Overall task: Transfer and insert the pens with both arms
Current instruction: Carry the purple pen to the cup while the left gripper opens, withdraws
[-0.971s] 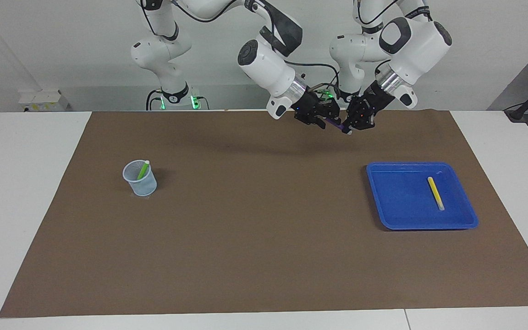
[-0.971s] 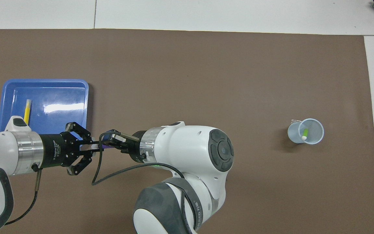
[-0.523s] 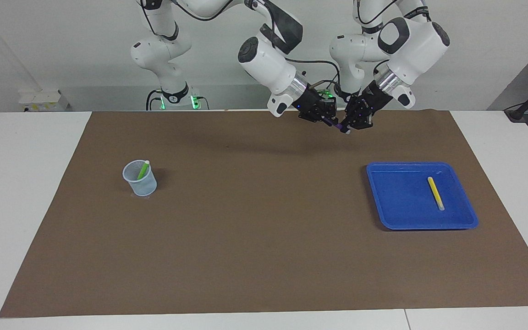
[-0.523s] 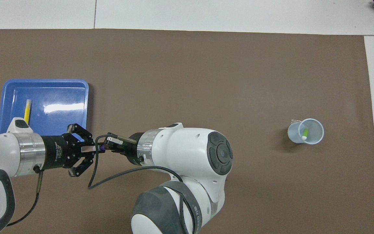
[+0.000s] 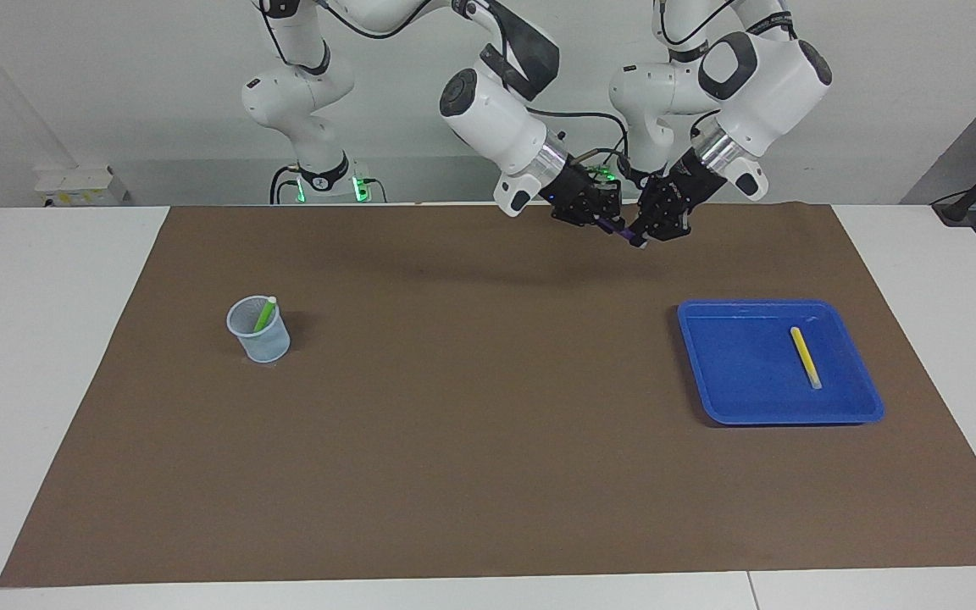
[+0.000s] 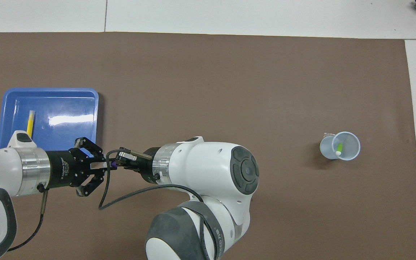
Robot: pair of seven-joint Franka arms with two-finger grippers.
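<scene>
Overhead view, purple pen (image 6: pixel 113 164) beside tray (image 6: pixel 96 108) edge

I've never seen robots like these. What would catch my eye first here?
Probably the two big white arms meeting in mid-air over the brown mat: the right gripper and the left gripper both sit at one small purple pen, tip to tip. After that, a yellow pen lying in a blue tray toward the left arm's end, and a green pen standing in a clear cup toward the right arm's end.
</scene>
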